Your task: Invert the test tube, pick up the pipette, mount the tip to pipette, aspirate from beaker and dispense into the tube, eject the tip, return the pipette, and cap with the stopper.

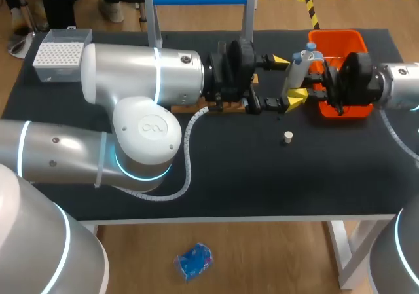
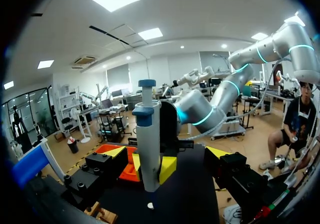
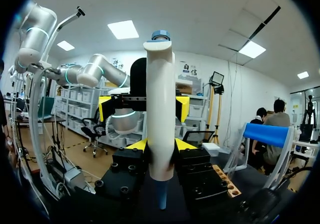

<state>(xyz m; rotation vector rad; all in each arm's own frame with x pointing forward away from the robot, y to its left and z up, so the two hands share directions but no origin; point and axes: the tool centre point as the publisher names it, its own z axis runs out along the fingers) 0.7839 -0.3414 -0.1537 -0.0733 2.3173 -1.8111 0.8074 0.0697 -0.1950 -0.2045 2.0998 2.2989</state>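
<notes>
Right gripper (image 3: 160, 146) is clamping the pipette (image 3: 160, 109) upright near the bin (image 1: 347, 42). Left gripper (image 1: 281, 81) is facing it, fingers spread wide, gripping nothing. Stopper (image 1: 288, 136) is lying on the table (image 1: 229, 176).

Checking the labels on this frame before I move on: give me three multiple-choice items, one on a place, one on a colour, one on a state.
1. Where is the stopper?
A. on the bare table
B. in a gripper
C. on the floor

2. What colour is the bin behind the right gripper?
A. blue
B. green
C. orange

3. How is the pipette?
A. lying flat
B. held upright by the right gripper
C. standing free

Answers:
1 A: it lies alone on the black tabletop.
2 C: the head view shows it orange.
3 B: both yellow tips press its white body from two sides, while the left gripper stands open and does not touch it.
</notes>
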